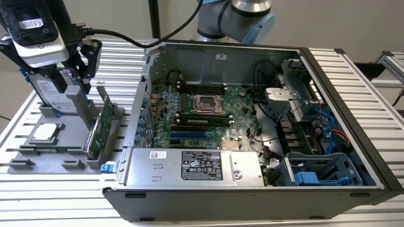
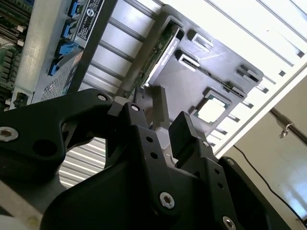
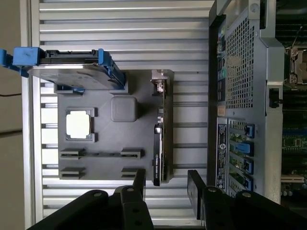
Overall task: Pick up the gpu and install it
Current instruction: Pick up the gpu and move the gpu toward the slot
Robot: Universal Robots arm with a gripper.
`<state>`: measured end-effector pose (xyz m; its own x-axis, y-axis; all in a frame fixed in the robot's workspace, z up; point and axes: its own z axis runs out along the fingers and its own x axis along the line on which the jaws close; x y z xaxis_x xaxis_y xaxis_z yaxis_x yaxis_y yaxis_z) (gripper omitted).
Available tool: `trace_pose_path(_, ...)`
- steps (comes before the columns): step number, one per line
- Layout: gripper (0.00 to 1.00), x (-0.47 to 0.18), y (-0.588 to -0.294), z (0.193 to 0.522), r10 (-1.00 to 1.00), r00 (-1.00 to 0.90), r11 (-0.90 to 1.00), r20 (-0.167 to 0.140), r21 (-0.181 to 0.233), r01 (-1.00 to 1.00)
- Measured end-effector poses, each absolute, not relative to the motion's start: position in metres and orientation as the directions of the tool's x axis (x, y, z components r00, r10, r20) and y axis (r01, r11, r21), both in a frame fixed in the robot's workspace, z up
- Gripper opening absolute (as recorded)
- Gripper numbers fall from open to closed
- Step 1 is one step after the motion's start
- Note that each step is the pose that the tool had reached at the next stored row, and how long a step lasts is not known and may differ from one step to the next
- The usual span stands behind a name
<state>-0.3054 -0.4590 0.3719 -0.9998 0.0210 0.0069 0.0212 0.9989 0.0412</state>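
Black pincer (image 3: 167, 178) with silver screws (image 2: 166, 200); grey arm (image 1: 243, 14) capped blue.

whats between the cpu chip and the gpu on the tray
A rounded gray block on the tray, seen in the first wrist view between the cpu chip and the gpu.

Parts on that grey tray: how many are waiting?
4: the hard drive standing at one end, the CPU chip lying flat, the RAM stick between two small holders, the gpu on edge nearest the computer case. Others may be hidden.

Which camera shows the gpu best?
The exterior view: the gpu stands on edge in the gray holder, its green board face showing. Both wrist views see it edge-on, as a thin strip.
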Motion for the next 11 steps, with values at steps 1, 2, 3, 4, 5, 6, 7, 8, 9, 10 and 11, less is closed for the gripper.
trace_pose_path(1,1.0,-0.3054,-0.459,0.3719,0.021,-1.0,0.999,0.007,0.041,0.021)
trace_pose_path(2,1.0,-0.3054,-0.459,0.3718,0.021,-1.0,0.999,0.007,0.041,0.021)
trace_pose_path(3,1.0,-0.3053,-0.459,0.3716,0.021,-1.0,0.999,0.007,0.041,0.021)
trace_pose_path(4,1.0,-0.3053,-0.459,0.3711,0.021,-1.0,0.999,0.007,0.041,0.021)
trace_pose_path(5,1.0,-0.3054,-0.459,0.3706,0.021,-1.0,0.999,0.007,0.041,0.021)
trace_pose_path(6,1.0,-0.3054,-0.459,0.3702,0.021,-1.0,0.999,0.007,0.041,0.021)
trace_pose_path(7,1.0,-0.3053,-0.459,0.3696,0.021,-1.0,0.999,0.007,0.041,0.021)
trace_pose_path(8,1.0,-0.3053,-0.459,0.3691,0.021,-1.0,0.999,0.007,0.041,0.021)
trace_pose_path(9,1.0,-0.3054,-0.459,0.3686,0.021,-1.0,0.999,0.007,0.041,0.021)
trace_pose_path(10,1.0,-0.3054,-0.459,0.3681,0.021,-1.0,0.999,0.007,0.04,0.021)
trace_pose_path(11,1.0,-0.3054,-0.459,0.3676,0.021,-1.0,0.999,0.007,0.04,0.021)
